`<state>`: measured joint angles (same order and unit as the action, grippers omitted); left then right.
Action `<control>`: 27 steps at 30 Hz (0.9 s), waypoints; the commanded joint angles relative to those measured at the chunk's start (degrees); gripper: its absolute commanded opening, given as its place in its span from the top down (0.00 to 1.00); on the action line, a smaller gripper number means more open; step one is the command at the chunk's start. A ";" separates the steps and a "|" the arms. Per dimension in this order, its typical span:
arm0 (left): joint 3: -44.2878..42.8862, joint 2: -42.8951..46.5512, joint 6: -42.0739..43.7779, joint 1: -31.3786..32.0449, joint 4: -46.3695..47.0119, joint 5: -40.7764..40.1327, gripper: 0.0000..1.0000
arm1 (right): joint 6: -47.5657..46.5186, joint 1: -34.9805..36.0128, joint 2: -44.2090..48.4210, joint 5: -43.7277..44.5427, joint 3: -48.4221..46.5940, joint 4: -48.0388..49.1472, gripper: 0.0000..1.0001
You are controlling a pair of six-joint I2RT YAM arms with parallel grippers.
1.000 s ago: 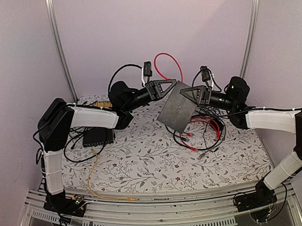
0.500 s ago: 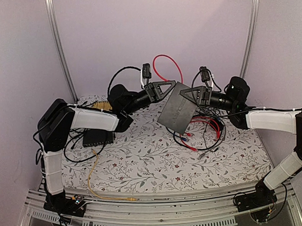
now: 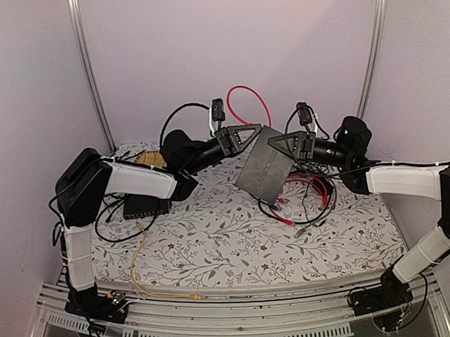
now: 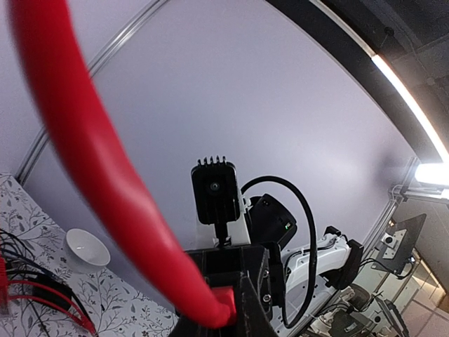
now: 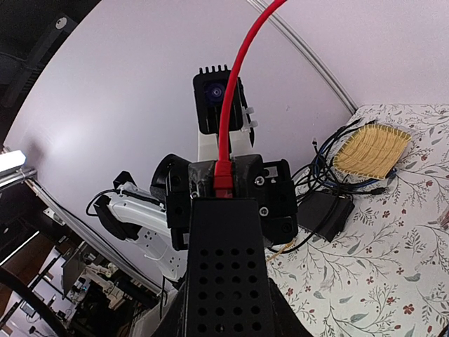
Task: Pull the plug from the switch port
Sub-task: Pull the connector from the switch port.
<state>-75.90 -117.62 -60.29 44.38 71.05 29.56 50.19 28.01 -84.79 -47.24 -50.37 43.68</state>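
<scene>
Left tool [image 3: 258, 128] clenched on red plug [image 5: 223, 173], seated in switch port [image 5: 223, 197] of one black switch [image 3: 266, 171]. Right tool [image 3: 274, 142] grips switch aloft near surface [image 3: 213, 243] far edge. Plug probably rigid, light; pinch body, not floppy red cable [image 3: 246, 94]. One plug, one cable.

The left arm [image 3: 137, 179] and the right arm [image 3: 403, 178] both reach in from the sides, lifted off the table. Their tips almost meet in the middle. The left gripper [image 3: 246, 131] is pinched tight. The right gripper [image 3: 277, 142] squeezes with its fingers a little apart.
</scene>
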 commanded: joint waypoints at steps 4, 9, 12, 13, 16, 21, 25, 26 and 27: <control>2.06 3.64 1.31 -1.93 4.36 -4.62 1.00 | 1.74 -1.55 3.26 1.91 -0.33 5.61 0.99; 2.42 3.69 1.45 -1.93 4.69 -5.66 1.00 | 1.80 -1.55 3.17 1.72 -0.25 5.71 0.99; 2.29 3.48 1.21 -1.93 5.07 -6.42 1.00 | 1.91 -1.51 2.93 1.55 -0.15 5.73 0.99; 2.13 3.38 1.09 -1.93 5.29 -6.66 1.00 | 1.97 -1.55 2.93 1.59 -0.12 5.83 0.99; 1.65 3.11 1.13 -1.94 5.50 -7.10 1.00 | 2.09 -1.47 2.83 1.26 -0.11 5.90 0.99; 2.25 3.67 1.32 -2.27 5.58 -8.01 1.00 | 1.95 -1.54 3.16 1.47 0.39 5.81 0.99; 3.47 4.14 1.25 -2.46 6.69 -9.66 1.00 | 1.92 -1.56 2.97 1.45 0.36 5.99 0.99; 3.74 4.25 1.28 -2.46 7.14 -10.14 1.00 | 2.00 -1.56 2.96 1.50 0.39 6.11 0.99; 4.05 4.32 1.17 -2.47 7.51 -10.73 1.00 | 2.05 -1.55 2.89 1.46 0.45 6.11 0.99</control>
<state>-73.58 -116.68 -60.25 45.06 71.96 26.65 50.59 28.14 -84.79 -47.66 -50.04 43.70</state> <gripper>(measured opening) 0.083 0.244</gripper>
